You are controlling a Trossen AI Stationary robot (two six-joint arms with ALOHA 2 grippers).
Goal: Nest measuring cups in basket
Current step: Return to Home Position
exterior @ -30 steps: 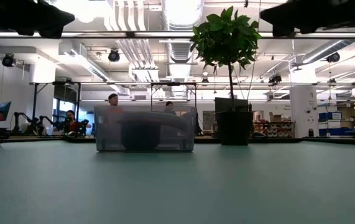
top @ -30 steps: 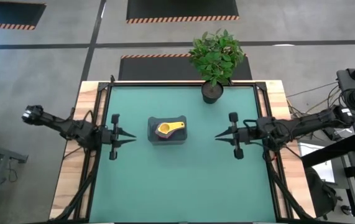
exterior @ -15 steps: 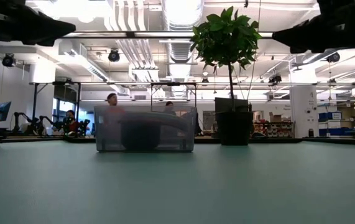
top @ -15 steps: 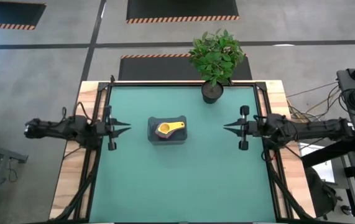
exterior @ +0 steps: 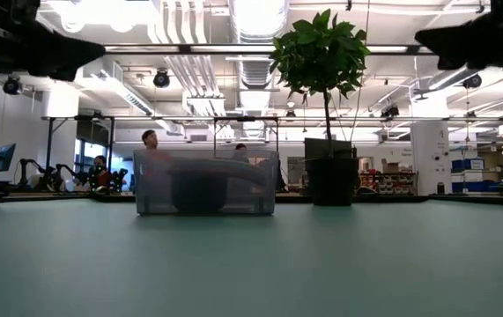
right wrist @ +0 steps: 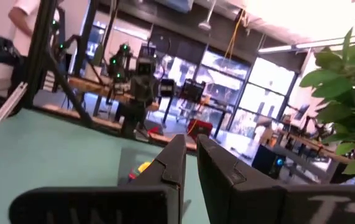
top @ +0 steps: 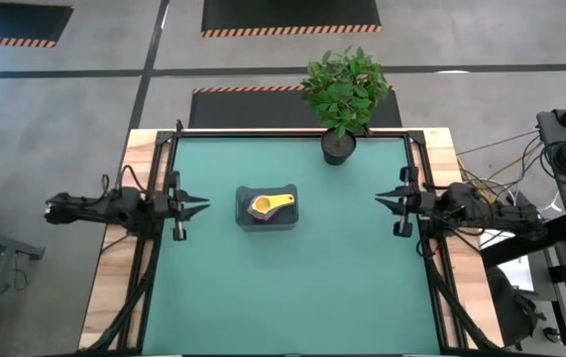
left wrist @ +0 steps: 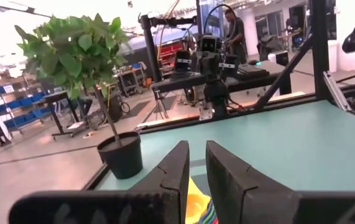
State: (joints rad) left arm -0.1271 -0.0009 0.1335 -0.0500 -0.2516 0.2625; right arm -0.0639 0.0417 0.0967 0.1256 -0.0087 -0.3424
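The dark grey basket (top: pixel 267 208) stands on the green table a little left of centre. In the low view it shows as a grey bin (exterior: pixel 205 182). A yellow measuring cup (top: pixel 268 204) lies on top inside it, handle toward the right. Between my left fingers, the left wrist view shows the yellow cup (left wrist: pixel 197 200) with other coloured rims under it. My left gripper (top: pixel 206 206) hovers shut and holding nothing, left of the basket and pointing at it. My right gripper (top: pixel 379 199) hovers shut and holding nothing near the table's right edge, pointing at the basket (right wrist: pixel 137 165).
A leafy plant in a black pot (top: pixel 338 146) stands at the far edge, right of the basket, and also shows as a black pot (left wrist: pixel 121 155) in the left wrist view. Bare green mat lies around the basket and across the near half. People move in the room beyond the table.
Both grippers have drawn back from the basket, staying shut. The left one went toward the table's left edge and a little toward the far edge. The right one went farther, toward the right edge and slightly toward the far edge. The basket and cups have stayed put.
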